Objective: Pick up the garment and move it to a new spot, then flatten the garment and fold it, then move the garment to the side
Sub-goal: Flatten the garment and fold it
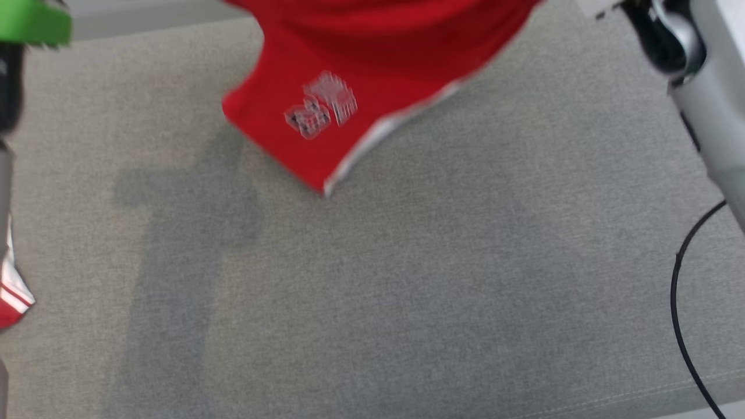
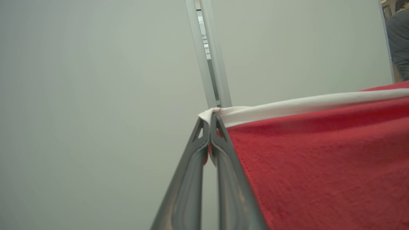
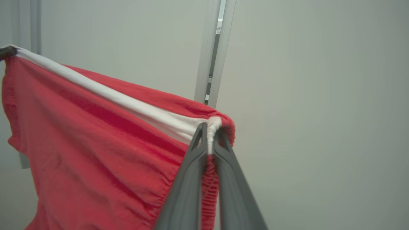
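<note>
**Jaws of both grippers clenched on the lifted red garment (image 1: 361, 52)**

Jaws of the left gripper (image 2: 210, 120) are pressed together on one end of the white band (image 2: 303, 104) that runs along the garment's edge. The jaws of the right gripper (image 3: 209, 127) pinch the other end, where the band is bunched into small gathers. Between the two grips the band is pulled almost straight, and the red cloth hangs down from it.

In the head view the garment is in the air over the far part of the grey fabric surface (image 1: 407, 291). Its lower corner, with a pale printed logo (image 1: 320, 107), points down toward the surface. This view is blurred, so I cannot tell if the corner touches the surface.

I judge that the step in hand is the first one: the garment is picked up and on its way to a new spot, and flattening is not yet begun. The next move probably calls for lowering both grippers together with the band kept tight, so that the hanging corner lands first and the cloth spreads without wrinkles. The grips should let go only when the garment lies down. The black cable (image 1: 678, 302) at the right side should stay out of the cloth's way.
</note>
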